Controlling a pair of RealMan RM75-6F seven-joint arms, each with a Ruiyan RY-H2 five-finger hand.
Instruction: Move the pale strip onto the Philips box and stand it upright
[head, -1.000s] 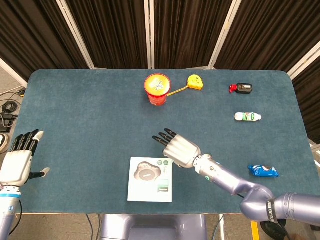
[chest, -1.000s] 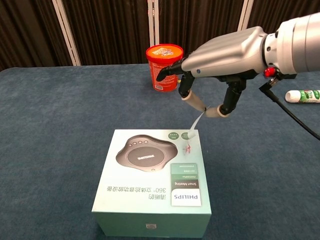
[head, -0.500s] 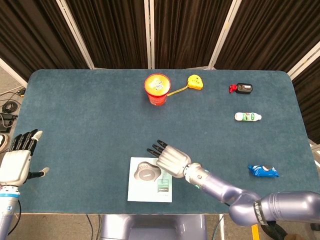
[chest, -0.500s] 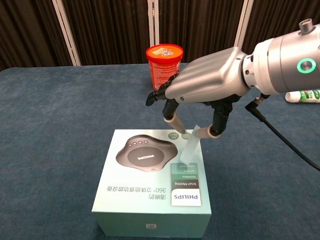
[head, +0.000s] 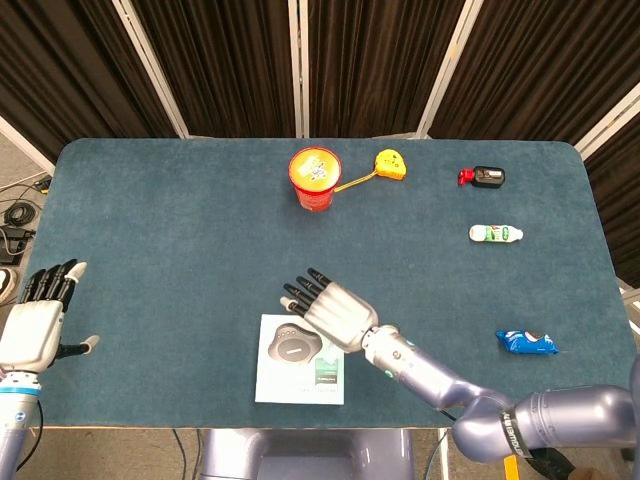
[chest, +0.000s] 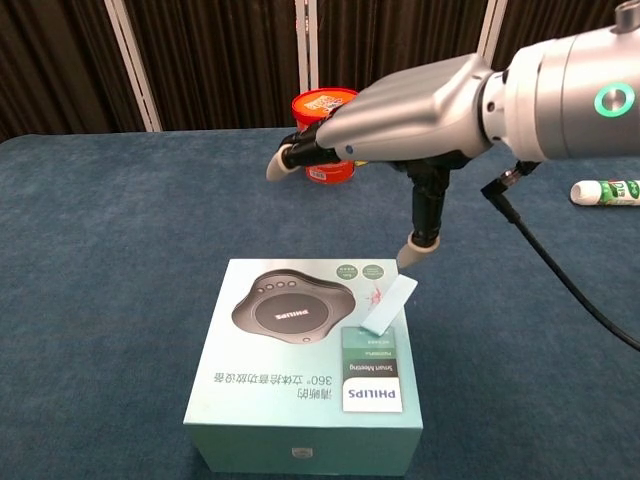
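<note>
The right robot hand (chest: 400, 150) hovers above the Philips box (chest: 305, 385) with fingers spread and gripping nothing. The pale strip (chest: 389, 307) lies flat on the box top just below the thumb tip, apparently apart from it, though contact is hard to rule out. The placing step looks nearly done. The next move calls for lifting straight away without brushing the strip. The left robot hand (head: 35, 325) rests open, far off over the counter (head: 150, 230) edge.

blue table (head: 150, 230), Philips box (head: 290, 385), red tub (head: 315, 178)
</note>
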